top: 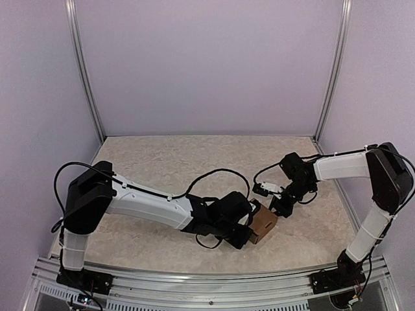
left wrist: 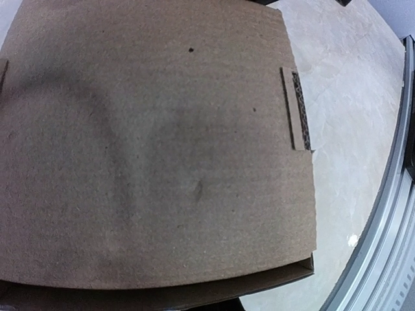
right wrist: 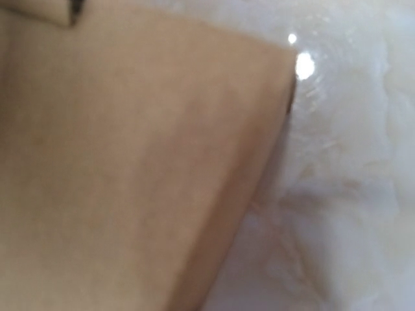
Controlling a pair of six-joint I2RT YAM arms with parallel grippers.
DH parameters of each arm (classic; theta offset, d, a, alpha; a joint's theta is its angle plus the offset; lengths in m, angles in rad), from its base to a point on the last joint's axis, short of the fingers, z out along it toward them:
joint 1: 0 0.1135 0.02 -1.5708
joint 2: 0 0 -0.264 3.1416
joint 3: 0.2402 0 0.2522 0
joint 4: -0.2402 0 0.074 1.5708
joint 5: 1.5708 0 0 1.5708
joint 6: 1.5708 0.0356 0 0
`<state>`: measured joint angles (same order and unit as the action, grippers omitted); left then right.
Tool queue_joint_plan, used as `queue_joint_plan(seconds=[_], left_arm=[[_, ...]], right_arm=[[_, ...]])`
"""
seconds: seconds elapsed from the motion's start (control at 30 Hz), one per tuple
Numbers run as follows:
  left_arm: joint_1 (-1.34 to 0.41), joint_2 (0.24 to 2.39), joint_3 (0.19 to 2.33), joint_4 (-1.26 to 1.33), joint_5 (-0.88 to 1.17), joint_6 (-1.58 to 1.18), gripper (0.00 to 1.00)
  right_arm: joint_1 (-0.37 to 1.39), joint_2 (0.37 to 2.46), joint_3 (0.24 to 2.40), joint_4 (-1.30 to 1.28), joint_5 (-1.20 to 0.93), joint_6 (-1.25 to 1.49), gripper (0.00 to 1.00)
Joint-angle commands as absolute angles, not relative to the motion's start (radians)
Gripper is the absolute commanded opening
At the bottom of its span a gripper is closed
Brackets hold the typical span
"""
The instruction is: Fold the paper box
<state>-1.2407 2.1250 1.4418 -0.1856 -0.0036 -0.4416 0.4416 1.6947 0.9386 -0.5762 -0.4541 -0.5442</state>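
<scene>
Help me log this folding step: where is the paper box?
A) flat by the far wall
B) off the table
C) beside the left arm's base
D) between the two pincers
D: in the top view the paper box sits on the table between the left pincer and the right pincer, both close to it.
</scene>
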Motion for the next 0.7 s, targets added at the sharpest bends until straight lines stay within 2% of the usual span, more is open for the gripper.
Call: queue_joint_plan(seconds=[0.0, 0.2, 0.67], left_arm=[[-1.246, 2.075, 1.415, -0.212, -0.103, -0.437, 0.00], [-1.278, 2.060, 1.445, -0.286, -0.104, -0.425, 0.00], [-1.256, 2.241, 1.741, -0.321, -0.067, -0.327, 0.00]], right_arm=[[0.435, 1.696, 0.925, -0.628, -0.504, -0.528, 0.02], [0.405, 1.709, 0.917, -0.619, -0.486, -0.534, 0.03], [0.409, 1.694, 0.889, -0.646, -0.550, -0.543, 0.02]])
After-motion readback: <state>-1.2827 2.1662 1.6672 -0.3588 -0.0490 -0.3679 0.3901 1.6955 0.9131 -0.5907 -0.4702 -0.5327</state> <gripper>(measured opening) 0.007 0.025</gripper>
